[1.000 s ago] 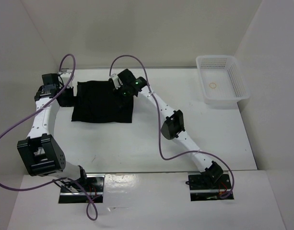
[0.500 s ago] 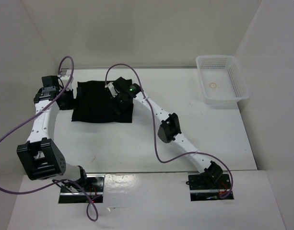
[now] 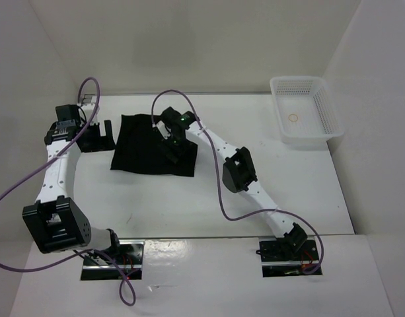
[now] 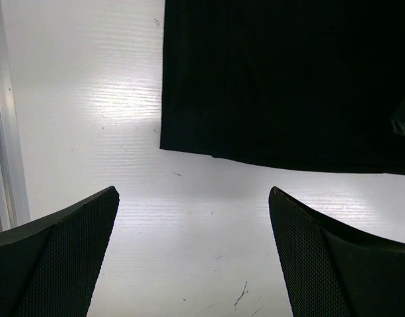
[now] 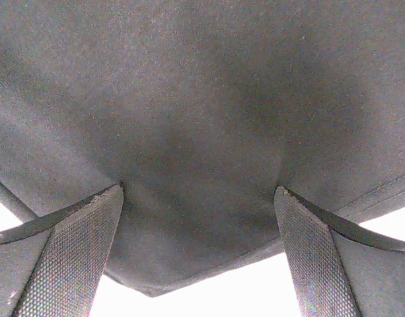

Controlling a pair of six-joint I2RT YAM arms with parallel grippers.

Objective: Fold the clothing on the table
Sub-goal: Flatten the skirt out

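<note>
Clothing (image 3: 139,148) has slid right, away from the parted left fingers (image 4: 50,264); wide-spread right fingers (image 5: 63,257) press it.

I can read no text, label, brand, number or sign anywhere, not even on the clothing (image 3: 139,146) under my jaws.

Clothing (image 4: 281,79): cut off at the top and right edges in the left wrist view; overruns three edges in the right wrist view; from above, a patch is hidden under the right tool (image 3: 178,146).
Basket (image 3: 328,112): orange ring (image 3: 293,118) inside, too small to identify.
</note>
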